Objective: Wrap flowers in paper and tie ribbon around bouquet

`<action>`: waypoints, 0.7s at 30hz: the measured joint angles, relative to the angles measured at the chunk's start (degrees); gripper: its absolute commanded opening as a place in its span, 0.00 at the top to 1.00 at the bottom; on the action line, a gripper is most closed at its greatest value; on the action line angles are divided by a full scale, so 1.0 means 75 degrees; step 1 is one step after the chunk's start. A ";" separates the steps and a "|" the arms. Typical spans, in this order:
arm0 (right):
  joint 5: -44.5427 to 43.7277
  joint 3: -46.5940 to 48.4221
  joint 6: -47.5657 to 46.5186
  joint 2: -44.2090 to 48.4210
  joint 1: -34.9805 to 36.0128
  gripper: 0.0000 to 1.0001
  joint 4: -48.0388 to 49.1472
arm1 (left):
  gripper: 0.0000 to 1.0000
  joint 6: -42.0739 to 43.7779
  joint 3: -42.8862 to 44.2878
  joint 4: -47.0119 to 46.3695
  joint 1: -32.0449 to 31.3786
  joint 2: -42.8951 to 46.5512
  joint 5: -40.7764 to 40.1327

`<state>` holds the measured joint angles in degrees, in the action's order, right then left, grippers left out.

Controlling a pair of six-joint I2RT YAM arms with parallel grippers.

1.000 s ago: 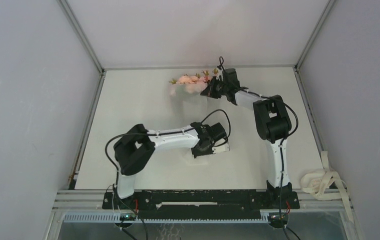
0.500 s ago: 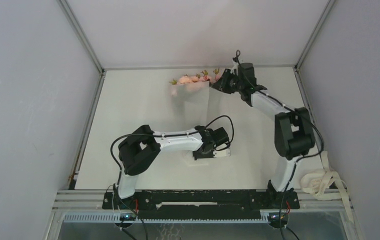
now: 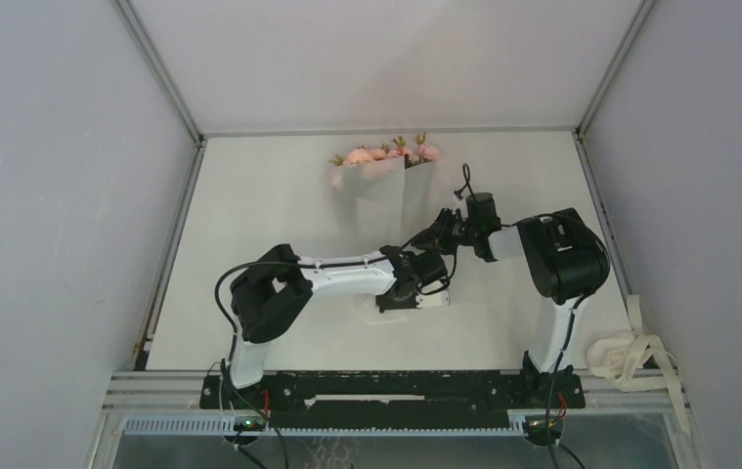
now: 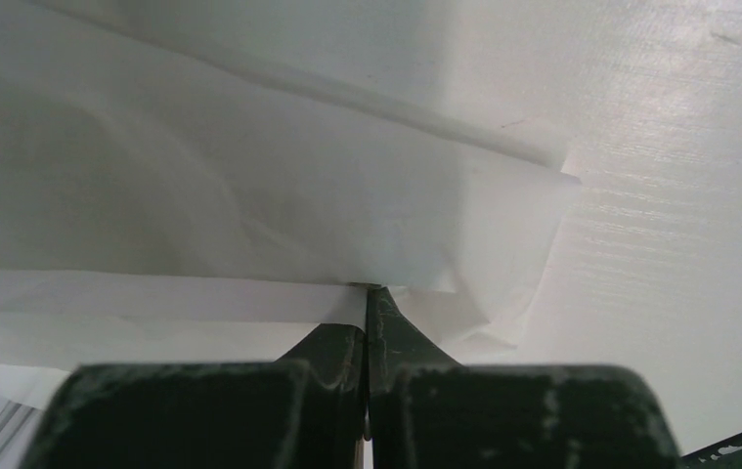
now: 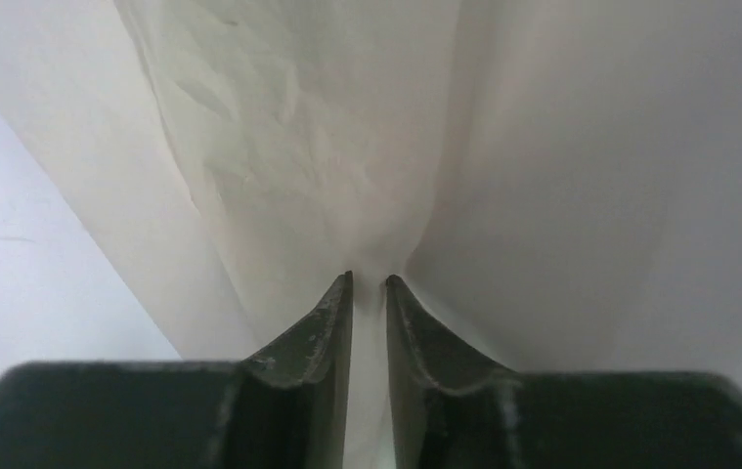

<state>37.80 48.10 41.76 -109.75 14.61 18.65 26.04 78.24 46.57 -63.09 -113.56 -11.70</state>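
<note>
While the flowers (image 3: 382, 154) lie at the table's far edge inside the half-folded paper (image 3: 376, 183), the left gripper (image 4: 368, 293) pinches its near end, the right gripper (image 5: 368, 281) nips a fold, and the ribbon (image 3: 627, 354) waits untied off the right edge.

No text, label, brand, number or sign can be read in any of the views.
</note>
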 measured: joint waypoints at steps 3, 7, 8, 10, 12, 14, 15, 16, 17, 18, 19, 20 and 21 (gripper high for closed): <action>-0.0055 -0.0236 0.0621 -0.0256 0.0251 0.93 0.1157 | 1.00 0.0000 0.0000 0.0044 -0.0003 0.0044 -0.0067; -0.0358 -0.0583 0.1489 -0.0595 0.0659 1.00 0.2535 | 1.00 0.0000 0.0000 0.0201 -0.0020 0.0198 -0.0283; -0.0469 -0.0676 0.1684 -0.0659 0.0761 1.00 0.2859 | 1.00 0.0003 0.0000 0.0233 -0.0020 0.0259 -0.0318; -0.0705 -0.0828 0.2063 -0.0772 0.0962 1.00 0.3392 | 1.00 0.0006 0.0026 0.0329 -0.0020 0.0428 -0.0402; -0.0938 -0.0935 0.2361 -0.0848 0.1148 1.00 0.3780 | 1.00 0.0009 0.0111 0.0408 -0.0020 0.0595 -0.0425; -0.1163 -0.0991 0.2608 -0.0927 0.1343 1.00 0.4132 | 1.00 0.0035 0.0207 0.0417 -0.0020 0.0714 -0.0420; -0.1241 -0.1000 0.2713 -0.0962 0.1428 1.00 0.4281 | 1.00 0.0070 0.0221 0.0408 -0.0020 0.0734 -0.0411; -0.1320 -0.1000 0.2801 -0.1000 0.1510 1.00 0.4421 | 1.00 0.0090 0.0221 0.0399 -0.0020 0.0740 -0.0388; -0.1381 -0.1000 0.2879 -0.1029 0.1574 1.00 0.4532 | 1.00 0.0143 0.0219 0.0385 -0.0020 0.0740 -0.0326; -0.1431 -0.1000 0.2920 -0.1037 0.1626 1.00 0.4596 | 1.00 0.0198 0.0204 0.0361 -0.0020 0.0737 -0.0239; -0.1463 -0.1005 0.2952 -0.1037 0.1649 1.00 0.4637 | 1.00 0.0242 0.0195 0.0341 -0.0020 0.0737 -0.0175; -0.1495 -0.1011 0.2973 -0.1037 0.1667 1.00 0.4666 | 1.00 0.0338 0.0154 0.0242 -0.0020 0.0737 -0.0067; -0.1536 -0.1032 0.2990 -0.1037 0.1676 1.00 0.4695 | 1.00 0.0408 0.0099 0.0175 -0.0020 0.0726 0.0017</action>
<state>26.28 40.36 64.18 -117.54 27.18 53.87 29.10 78.98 47.88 -63.24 -108.12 -11.57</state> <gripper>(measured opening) 0.006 0.005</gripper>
